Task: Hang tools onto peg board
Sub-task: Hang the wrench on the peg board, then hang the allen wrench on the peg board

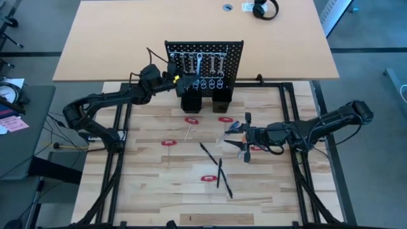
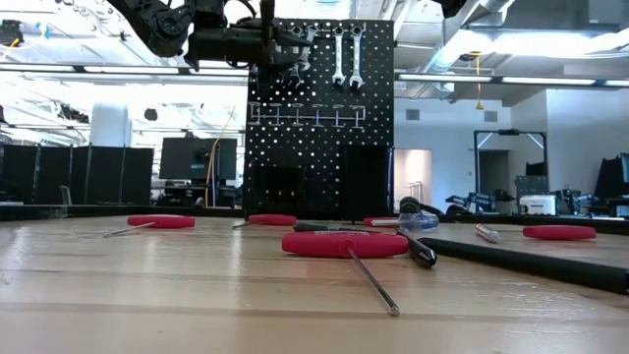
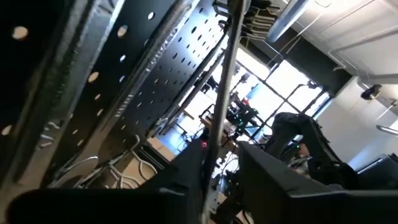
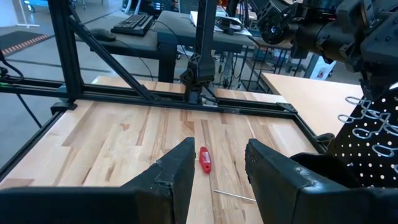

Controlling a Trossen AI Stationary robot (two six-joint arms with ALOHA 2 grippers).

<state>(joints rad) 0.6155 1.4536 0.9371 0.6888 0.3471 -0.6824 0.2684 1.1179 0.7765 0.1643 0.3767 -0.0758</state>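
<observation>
Your left gripper (image 1: 173, 79) is up at the peg board's (image 1: 232, 54) upper left, pinching a thin silver tool (image 3: 219, 106) whose shaft runs along the panel face. Three wrenches (image 1: 200, 63) already hang there. Your right gripper (image 1: 236, 135) hovers spread and empty over the tabletop (image 1: 152, 184), where five red-handled tools (image 1: 191, 119) and three black sticks (image 1: 219, 173) lie.

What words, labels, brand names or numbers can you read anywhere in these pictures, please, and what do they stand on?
No text can be read in any view.
The pink note at the table's left edge: any writing is too small to read.
The white label on the far desk: too small to read.
The peg board and wrenches: no markings legible.
</observation>
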